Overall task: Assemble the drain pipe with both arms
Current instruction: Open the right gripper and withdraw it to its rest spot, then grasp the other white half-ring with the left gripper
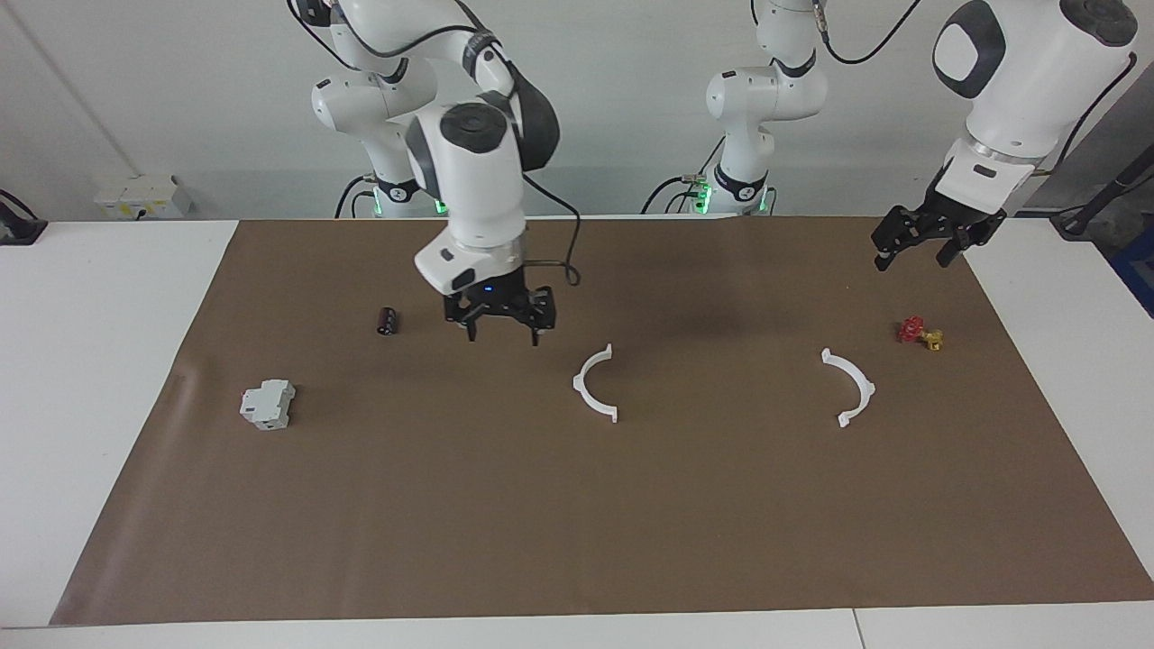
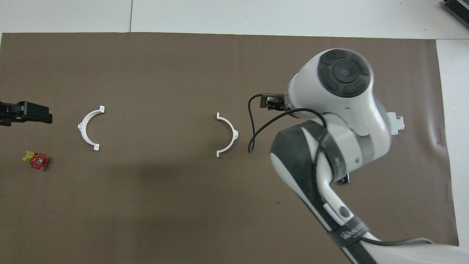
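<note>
The drain pipe lies as two separate white half-rings flat on the brown mat. One half-ring (image 1: 581, 397) is at the mat's middle and also shows in the overhead view (image 2: 233, 135). The other half-ring (image 1: 867, 386) lies toward the left arm's end and shows in the overhead view (image 2: 81, 128). My right gripper (image 1: 503, 333) is open and empty, raised over the mat between a black cylinder and the middle half-ring. In the overhead view the arm's wrist hides it. My left gripper (image 1: 911, 260) is open and empty, raised over the mat's edge at the left arm's end, above the valve.
A red-and-yellow valve (image 1: 920, 333) (image 2: 36, 160) sits beside the half-ring at the left arm's end. A small black cylinder (image 1: 388, 320) and a grey-white blocky box (image 1: 268, 404) lie toward the right arm's end. The brown mat (image 1: 577, 541) covers the white table.
</note>
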Controlling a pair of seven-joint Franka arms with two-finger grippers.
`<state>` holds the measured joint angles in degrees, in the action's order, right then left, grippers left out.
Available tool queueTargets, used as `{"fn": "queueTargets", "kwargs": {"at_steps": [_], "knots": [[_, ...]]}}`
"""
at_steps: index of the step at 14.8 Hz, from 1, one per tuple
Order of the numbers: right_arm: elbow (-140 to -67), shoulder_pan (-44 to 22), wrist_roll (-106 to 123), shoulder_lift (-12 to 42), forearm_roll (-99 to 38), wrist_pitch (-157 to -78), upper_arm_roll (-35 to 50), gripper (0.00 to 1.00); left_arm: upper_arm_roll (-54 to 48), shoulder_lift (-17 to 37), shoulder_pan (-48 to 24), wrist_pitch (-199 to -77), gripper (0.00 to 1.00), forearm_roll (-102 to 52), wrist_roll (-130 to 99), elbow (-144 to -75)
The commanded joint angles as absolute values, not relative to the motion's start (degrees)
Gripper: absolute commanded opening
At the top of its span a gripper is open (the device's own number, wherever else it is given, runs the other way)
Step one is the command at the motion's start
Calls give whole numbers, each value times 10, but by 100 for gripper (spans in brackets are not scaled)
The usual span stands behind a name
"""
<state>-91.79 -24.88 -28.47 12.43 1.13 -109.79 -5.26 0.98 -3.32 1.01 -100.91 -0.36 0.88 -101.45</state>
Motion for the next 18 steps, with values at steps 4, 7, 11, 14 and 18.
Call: {"fn": "queueTargets", "kwargs": {"at_steps": [4,7,11,14,18], "knots": [[-936,-93,-128,57,10,-989,-44,100,9,-61,25,-1163,100,-4,-64,-1168],[-935,-41,-73,33,11,-951,-44,100,9,-41,25,-1201,100,-4,-91,-1206],[-886,-16,-39,16,16,-872,-45,100,9,-19,35,-1321,100,-1,-163,-1288],[-916,-23,-43,-12,16,-881,-41,100,8,-8,54,-1398,100,-1,-165,-1339],[-917,-18,-41,-12,8,-888,-41,100,9,60,39,-1463,100,-1,-244,-1335]]}}
